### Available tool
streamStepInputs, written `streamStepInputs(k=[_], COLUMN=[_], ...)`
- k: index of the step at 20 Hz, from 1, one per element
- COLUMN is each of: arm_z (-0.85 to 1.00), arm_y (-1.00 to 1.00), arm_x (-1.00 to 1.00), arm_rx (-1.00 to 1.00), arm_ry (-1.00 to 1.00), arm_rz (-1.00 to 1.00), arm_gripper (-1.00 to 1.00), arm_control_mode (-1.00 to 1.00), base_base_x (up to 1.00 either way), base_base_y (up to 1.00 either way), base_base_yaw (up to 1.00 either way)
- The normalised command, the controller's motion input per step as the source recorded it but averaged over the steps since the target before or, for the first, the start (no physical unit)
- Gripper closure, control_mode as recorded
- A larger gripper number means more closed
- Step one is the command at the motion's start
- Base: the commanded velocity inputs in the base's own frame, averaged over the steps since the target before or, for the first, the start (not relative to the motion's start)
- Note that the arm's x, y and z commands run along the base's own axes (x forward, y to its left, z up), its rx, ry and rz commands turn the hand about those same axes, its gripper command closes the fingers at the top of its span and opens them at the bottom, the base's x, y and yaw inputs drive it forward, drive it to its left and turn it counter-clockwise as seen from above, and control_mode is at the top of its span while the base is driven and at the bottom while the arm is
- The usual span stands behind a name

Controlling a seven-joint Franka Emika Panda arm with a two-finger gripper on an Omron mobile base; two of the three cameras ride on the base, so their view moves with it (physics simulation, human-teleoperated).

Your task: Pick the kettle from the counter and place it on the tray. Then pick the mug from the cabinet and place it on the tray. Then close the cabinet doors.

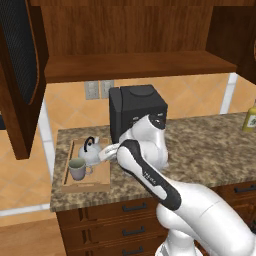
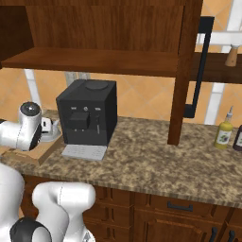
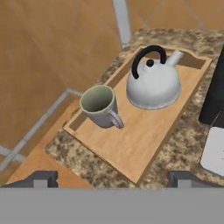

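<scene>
Closing doors is judged the step left: kettle and mug are set on tray. Tool is held apart, empty; reach to door handle needed.

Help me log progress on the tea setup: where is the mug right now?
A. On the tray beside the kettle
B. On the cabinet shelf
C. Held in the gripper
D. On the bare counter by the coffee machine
A: the hand view shows the mug standing upright on the tray next to the kettle, and the gripper's fingertips stand wide apart with nothing between them.
</scene>
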Motion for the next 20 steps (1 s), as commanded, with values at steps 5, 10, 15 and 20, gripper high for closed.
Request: streamStepInputs(k=[5,10,15,20], arm_z=[0.37,0.38,0.1,0.0], arm_y=[0.35,0.37,0.37,0.38], arm_x=[-0.52,-0.35,-0.06,-0.01], arm_rx=[-0.14,-0.06,0.0,0.0], arm_ry=[-0.05,-0.27,-0.31,-0.26], arm_rz=[0.03,-0.01,-0.05,-0.03], arm_gripper=[-1.0,-1.0,-1.0,1.0], arm_control_mode=[-1.0,-1.0,-1.0,-1.0], base_base_x=[0.0,0.0,0.0,0.0], base_base_y=[0.0,0.0,0.0,0.0], base_base_yaw=[0.0,0.0,0.0,0.0])
